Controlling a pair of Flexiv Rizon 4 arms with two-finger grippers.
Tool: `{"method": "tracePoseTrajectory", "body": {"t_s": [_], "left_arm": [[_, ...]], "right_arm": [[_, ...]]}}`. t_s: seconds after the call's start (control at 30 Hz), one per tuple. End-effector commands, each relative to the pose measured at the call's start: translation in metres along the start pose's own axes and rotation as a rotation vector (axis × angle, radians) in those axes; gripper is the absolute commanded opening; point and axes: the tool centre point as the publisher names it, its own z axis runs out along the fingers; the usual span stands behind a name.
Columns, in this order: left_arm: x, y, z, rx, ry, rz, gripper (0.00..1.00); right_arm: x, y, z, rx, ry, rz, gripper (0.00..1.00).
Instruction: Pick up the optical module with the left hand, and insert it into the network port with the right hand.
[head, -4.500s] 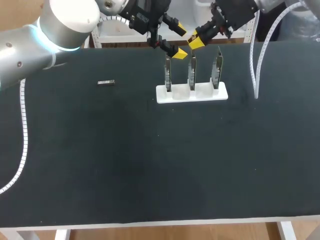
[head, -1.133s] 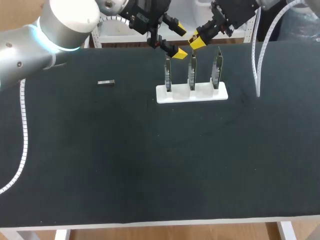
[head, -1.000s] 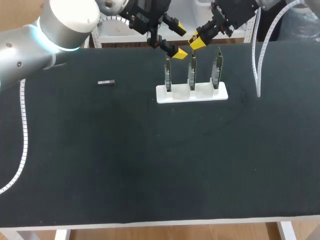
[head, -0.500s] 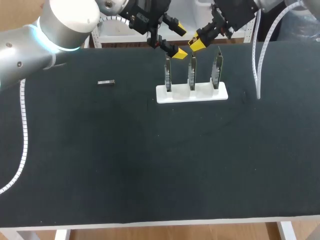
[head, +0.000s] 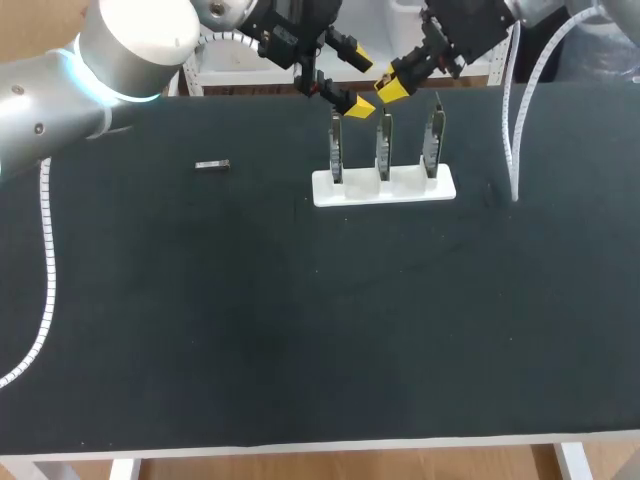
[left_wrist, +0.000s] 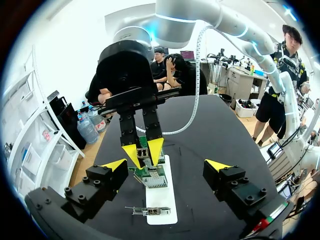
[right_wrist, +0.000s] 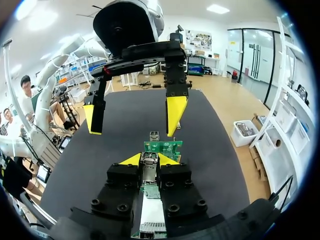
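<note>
The module (right_wrist: 149, 175) is in the right gripper (right_wrist: 149, 159), pinched between both yellow tips, so that one's clamped on it. It sits right above the top edge of the middle board (right_wrist: 163, 146), one of three standing upright in a white base (head: 383, 187) near the far side of the table (head: 300, 320). Can't tell from any view whether the module is touching that board or just hanging over it.

The left gripper (left_wrist: 166, 165) is just beside the right one, above the base's left end, with its fingers spread wide apart and nothing between them. From its own camera you look past the open tips straight at the right gripper and the board under it.

There's also a small metal piece (head: 212, 165) lying flat on the table, well apart to the left of the base.
</note>
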Motion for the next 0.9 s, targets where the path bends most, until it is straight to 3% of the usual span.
{"method": "tracePoseTrajectory", "body": {"t_s": [0.03,0.9], "left_arm": [[-0.001,0.0,0.0,-0.001,0.004,-0.001,1.0],[-0.001,0.0,0.0,-0.001,0.004,-0.001,1.0]], "right_arm": [[0.009,-0.011,0.004,-0.124,-0.005,0.005,0.0],[-0.005,-0.008,-0.003,-0.099,-0.042,-0.032,0.0]]}}
